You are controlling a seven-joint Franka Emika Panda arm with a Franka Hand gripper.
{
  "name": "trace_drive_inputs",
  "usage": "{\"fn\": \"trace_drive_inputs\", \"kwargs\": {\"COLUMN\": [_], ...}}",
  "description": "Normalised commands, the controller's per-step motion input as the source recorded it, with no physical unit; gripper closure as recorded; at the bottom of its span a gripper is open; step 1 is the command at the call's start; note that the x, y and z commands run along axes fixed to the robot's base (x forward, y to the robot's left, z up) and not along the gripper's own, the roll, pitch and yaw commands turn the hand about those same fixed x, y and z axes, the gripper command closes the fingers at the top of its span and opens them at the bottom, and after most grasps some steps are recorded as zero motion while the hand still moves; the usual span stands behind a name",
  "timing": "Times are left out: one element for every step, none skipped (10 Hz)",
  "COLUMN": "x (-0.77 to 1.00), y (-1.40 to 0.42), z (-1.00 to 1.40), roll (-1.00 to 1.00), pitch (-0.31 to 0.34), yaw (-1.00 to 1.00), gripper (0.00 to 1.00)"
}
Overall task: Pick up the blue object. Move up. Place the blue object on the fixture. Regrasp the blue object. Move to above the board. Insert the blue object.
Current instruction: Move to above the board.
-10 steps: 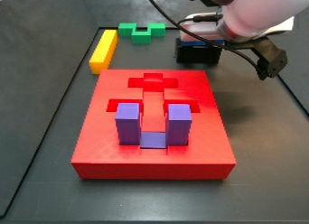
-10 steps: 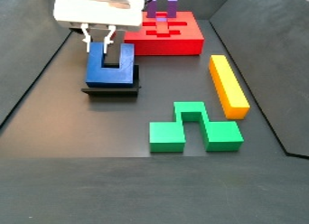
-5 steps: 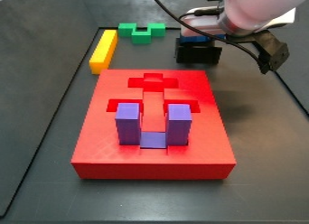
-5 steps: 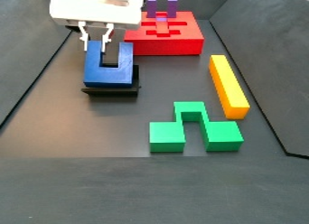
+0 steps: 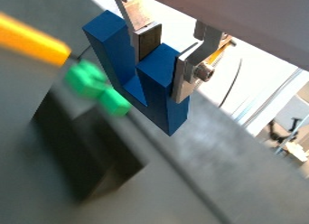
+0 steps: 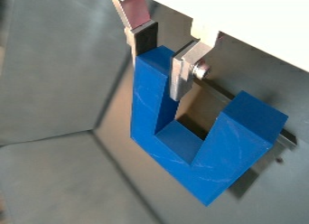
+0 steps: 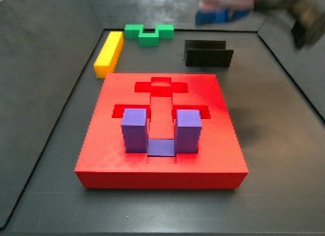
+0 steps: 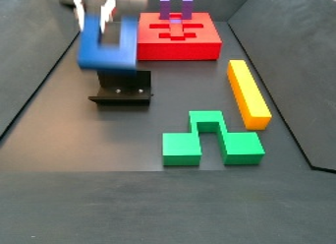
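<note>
Two square prongs joined by a base: the matte dark-blue U-shaped block (image 6: 193, 128), sharp-edged and smooth-faced, hanging clear above the small black thin-walled box fixture (image 8: 121, 88) on the dark floor, blurred in a side view (image 8: 105, 43). Pinched on one prong by the gripper (image 6: 167, 49), silver finger plates (image 5: 191, 69) pressed to either face of it. Far back, the thick red rectangular board (image 7: 162, 130) with cut-out recesses, a purple U-shaped block (image 7: 160, 130) standing in one. Off to the right, a glossy yellow bar (image 8: 249, 91) and a green notched block (image 8: 207, 138). No readable writing anywhere.
</note>
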Motion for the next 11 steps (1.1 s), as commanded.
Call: {"fn": "trace_drive_inputs", "kwargs": {"x": [-0.06, -0.05, -0.06, -0.05, -0.01, 0.02, -1.31, -1.35, -1.4, -1.4, -1.4], "y": [0.01, -0.01, -0.02, 0.0, 0.0, -0.02, -1.4, -1.4, -1.36, -1.29, -1.29], "z": [1.4, 1.4, 1.4, 1.4, 0.6, 0.17, 0.26, 0.3, 0.3, 0.26, 0.28], "roll": [-0.04, -0.01, -0.01, -0.02, -0.01, 0.0, -1.0, -1.0, -1.0, -1.0, -1.0], "pitch": [0.001, 0.017, 0.021, 0.022, 0.036, 0.052, 0.141, 0.124, 0.107, 0.1, 0.109], "yaw": [0.02, 0.01, 0.01, 0.0, 0.01, 0.01, -0.14, -0.14, -0.13, -0.12, -0.11], "gripper": [1.0, 1.0, 1.0, 1.0, 1.0, 1.0, 1.0, 1.0, 1.0, 1.0, 1.0]}}
